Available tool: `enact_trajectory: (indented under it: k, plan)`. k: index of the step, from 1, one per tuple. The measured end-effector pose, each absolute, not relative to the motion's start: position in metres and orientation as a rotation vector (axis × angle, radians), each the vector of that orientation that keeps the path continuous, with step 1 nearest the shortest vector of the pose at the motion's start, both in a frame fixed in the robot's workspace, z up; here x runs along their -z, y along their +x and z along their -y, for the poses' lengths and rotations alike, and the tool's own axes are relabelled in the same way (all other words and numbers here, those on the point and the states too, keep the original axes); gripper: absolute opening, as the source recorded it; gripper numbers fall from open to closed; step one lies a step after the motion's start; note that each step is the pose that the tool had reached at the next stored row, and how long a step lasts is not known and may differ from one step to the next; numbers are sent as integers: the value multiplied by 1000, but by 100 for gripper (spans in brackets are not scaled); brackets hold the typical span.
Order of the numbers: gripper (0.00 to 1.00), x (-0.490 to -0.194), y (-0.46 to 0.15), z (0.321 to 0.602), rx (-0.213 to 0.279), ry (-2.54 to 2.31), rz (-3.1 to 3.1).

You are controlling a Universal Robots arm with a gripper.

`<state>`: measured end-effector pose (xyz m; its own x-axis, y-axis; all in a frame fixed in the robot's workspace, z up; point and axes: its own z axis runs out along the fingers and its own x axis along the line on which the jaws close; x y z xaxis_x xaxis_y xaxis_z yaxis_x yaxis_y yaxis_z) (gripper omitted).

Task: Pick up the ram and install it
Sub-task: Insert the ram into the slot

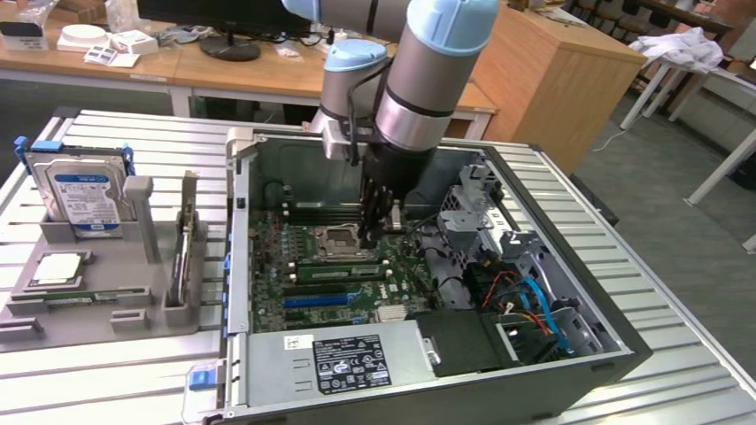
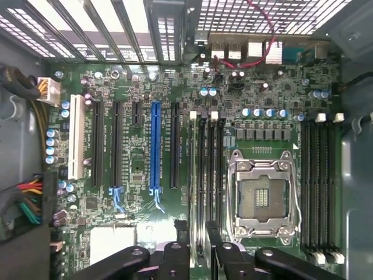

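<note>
A long green ram (image 1: 336,270) with dark chips lies along the memory slots (image 2: 207,175) just in front of the CPU socket (image 1: 336,237), inside the open computer case. My gripper (image 1: 375,237) reaches down into the case over the end of those slots towards the exterior view's right. In the wrist view my gripper (image 2: 199,259) has its black fingers (image 2: 175,256) apart, one on each side of the slot line. I see nothing clamped between them. Whether the fingers touch the ram cannot be told.
The case wall (image 1: 243,266) rings the motherboard, with a drive cage (image 1: 473,208) and cables (image 1: 532,301) on the exterior view's right. A power supply (image 1: 349,359) sits at the front. A grey fixture (image 1: 106,310) outside holds a blue-labelled hard drive (image 1: 81,190) and a thin upright stick (image 1: 183,257).
</note>
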<state>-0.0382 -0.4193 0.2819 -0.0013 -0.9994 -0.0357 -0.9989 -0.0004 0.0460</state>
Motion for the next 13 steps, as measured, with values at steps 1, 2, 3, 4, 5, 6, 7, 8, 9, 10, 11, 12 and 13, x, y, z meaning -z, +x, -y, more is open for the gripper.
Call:
enact_trajectory:
  k: [1,2,3,4,5,6,7,8,9,10,11,12,13]
  plan:
    - [25,-284,-38,419,91,2215,2216]
    - [25,-286,-38,419,91,2215,2216]
    - [25,-288,-38,419,91,2215,2216]
    - [25,-290,-38,419,90,2215,2216]
    - [25,-292,-38,419,90,2215,2216]
    - [25,-295,-38,419,90,2214,2215]
    - [25,-296,-38,419,89,2214,2215]
    - [25,-298,-38,419,89,2214,2215]
    - [25,-300,-38,419,89,2214,2215]
    - [25,-303,-38,419,89,2214,2215]
    - [25,-305,-38,419,88,2214,2215]
    - [25,-307,-38,419,88,2214,2214]
    - [25,-309,-38,419,88,2213,2214]
